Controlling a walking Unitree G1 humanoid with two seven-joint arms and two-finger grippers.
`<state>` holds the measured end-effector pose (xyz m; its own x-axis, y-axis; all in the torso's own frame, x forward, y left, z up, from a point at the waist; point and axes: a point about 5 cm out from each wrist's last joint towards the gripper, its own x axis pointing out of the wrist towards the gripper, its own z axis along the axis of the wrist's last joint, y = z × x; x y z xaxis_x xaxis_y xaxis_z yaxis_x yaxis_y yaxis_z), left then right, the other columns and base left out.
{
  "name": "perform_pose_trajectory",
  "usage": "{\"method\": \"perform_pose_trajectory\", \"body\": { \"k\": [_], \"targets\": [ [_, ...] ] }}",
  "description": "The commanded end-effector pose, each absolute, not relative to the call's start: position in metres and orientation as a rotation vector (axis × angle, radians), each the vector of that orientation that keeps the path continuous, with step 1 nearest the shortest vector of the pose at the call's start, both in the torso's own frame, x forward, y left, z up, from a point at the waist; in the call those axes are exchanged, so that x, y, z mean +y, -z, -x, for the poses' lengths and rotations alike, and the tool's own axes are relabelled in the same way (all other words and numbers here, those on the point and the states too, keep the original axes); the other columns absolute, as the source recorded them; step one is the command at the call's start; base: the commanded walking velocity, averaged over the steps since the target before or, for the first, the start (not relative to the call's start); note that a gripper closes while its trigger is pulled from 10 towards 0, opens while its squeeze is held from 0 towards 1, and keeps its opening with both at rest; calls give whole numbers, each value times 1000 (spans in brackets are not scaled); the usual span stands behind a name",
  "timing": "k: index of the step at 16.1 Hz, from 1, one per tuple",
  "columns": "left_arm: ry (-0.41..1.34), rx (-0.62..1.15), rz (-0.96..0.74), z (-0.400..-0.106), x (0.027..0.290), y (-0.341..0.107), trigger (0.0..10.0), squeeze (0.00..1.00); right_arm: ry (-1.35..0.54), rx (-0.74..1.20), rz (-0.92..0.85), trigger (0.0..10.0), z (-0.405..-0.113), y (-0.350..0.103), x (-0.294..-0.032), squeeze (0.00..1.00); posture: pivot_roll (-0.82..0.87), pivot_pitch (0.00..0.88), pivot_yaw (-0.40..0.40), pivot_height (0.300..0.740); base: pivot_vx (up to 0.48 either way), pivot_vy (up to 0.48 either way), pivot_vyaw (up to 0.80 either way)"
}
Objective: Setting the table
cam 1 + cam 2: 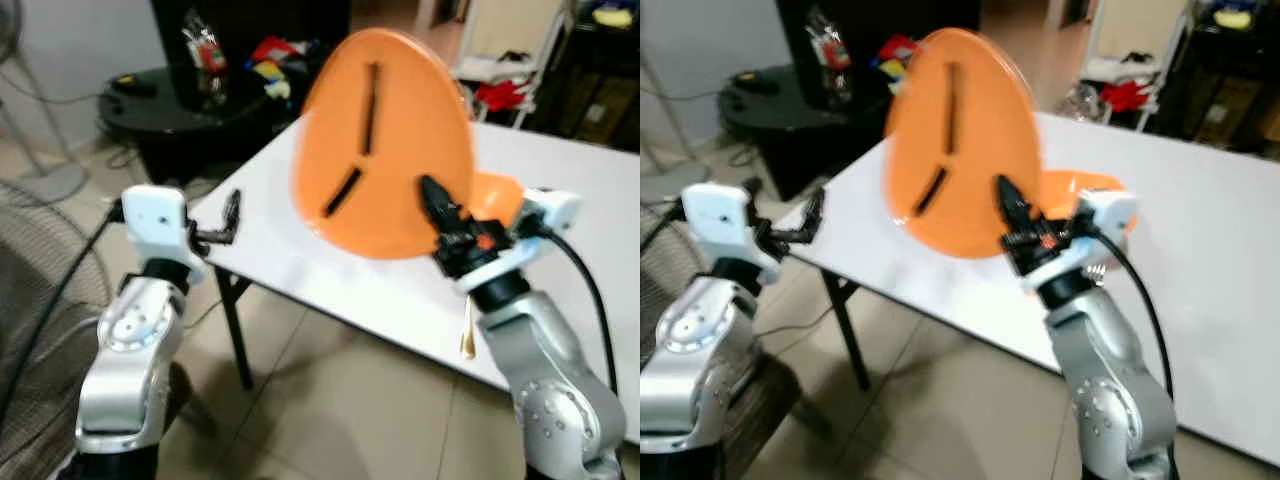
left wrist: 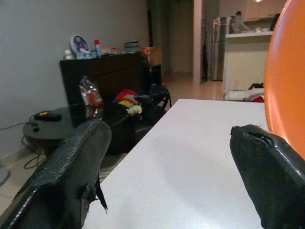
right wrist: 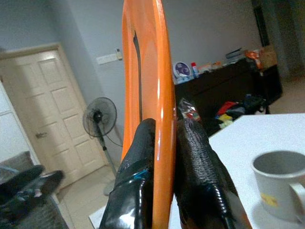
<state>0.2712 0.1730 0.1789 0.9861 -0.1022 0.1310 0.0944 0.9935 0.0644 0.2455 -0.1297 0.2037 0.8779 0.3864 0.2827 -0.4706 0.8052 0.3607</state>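
right wrist view | right gripper (image 3: 164, 157) jaws clamped on orange plate (image 1: 385, 140) rim | left gripper (image 2: 167, 167) jaws apart

No legible text, label, brand, number or sign. Mug (image 3: 281, 183) on the white table (image 3: 238, 138) carries a small yellow mark, too blurred to read. Packets on the dark cabinet (image 2: 107, 71): print unreadable.

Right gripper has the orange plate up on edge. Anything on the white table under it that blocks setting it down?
The right gripper pinches the orange plate by its rim above the white table. The near table surface looks bare except for a gold-coloured piece of cutlery at the edge. An orange dish and a grey cup sit close behind the plate.
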Motion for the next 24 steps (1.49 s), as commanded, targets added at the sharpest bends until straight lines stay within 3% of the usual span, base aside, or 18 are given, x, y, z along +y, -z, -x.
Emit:
{"method": "perform_pose_trajectory", "body": {
  "k": [1, 8, 15, 18, 24],
  "targets": [
    [131, -151, -49, -274, 164, -183, 10000, 0, -424, -281, -427, 10000, -244, -216, -141, 0, 52, 0, 52, 740, 368, 0, 0],
    [160, -134, -66, -277, 157, -181, 10000, 0, -410, -233, -416, 10000, -243, -209, -140, 0, 46, 0, 65, 740, 207, 0, 0],
    [164, -140, -85, -281, 158, -182, 10000, 0, -398, -229, -432, 10000, -242, -207, -140, 0, 41, 0, 84, 740, 0, 475, -800],
    [156, -129, -136, -284, 156, -182, 10000, 0, -393, -220, -457, 10000, -243, -206, -140, 0, 44, 0, 86, 740, 0, -480, -796],
    [265, -96, -129, -275, 162, -179, 10000, 0, -406, 40, -750, 10000, -258, -179, -137, 0, 61, 0, 78, 740, 0, 0, -103]
  ]
}}
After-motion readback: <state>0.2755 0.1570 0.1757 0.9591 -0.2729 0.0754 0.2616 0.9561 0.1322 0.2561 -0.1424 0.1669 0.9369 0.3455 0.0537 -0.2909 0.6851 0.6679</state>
